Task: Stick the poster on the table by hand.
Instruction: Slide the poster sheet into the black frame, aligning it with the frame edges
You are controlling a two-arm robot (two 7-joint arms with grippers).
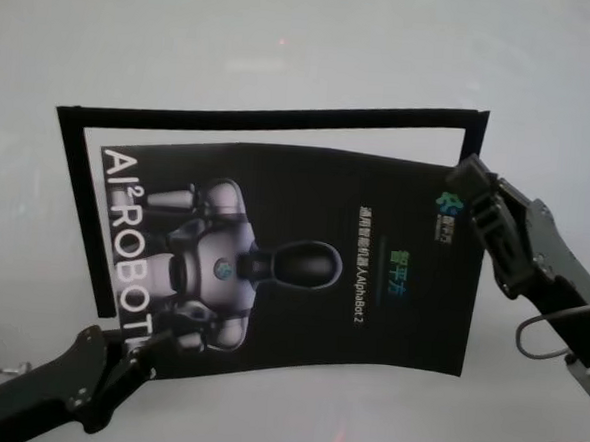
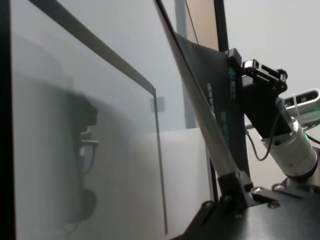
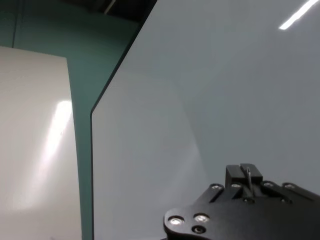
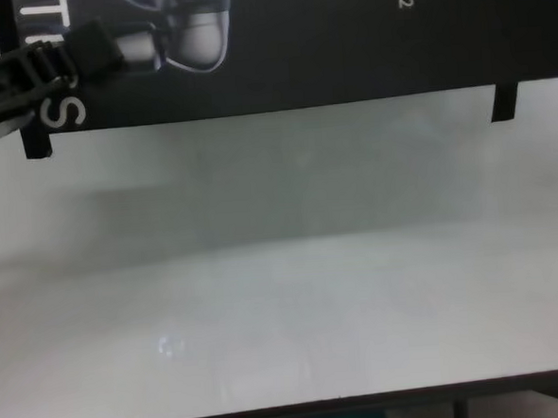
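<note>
The poster (image 1: 303, 252) hangs over the table (image 1: 286, 40), filling the middle of the head view and curving slightly — not yet flat on the surface, I judge, since the left wrist view shows its edge lifted clear. The left gripper (image 1: 152, 348), at lower left of the frame, is clamped on the poster's corner near the big white letters; the right gripper (image 1: 467, 196), at upper right, pinches the opposite corner. Gripping diagonal corners keeps the sheet taut so it can be lowered squarely into the black tape outline (image 1: 272, 112) marked on the table — two sides of which show above and left of it.
</note>
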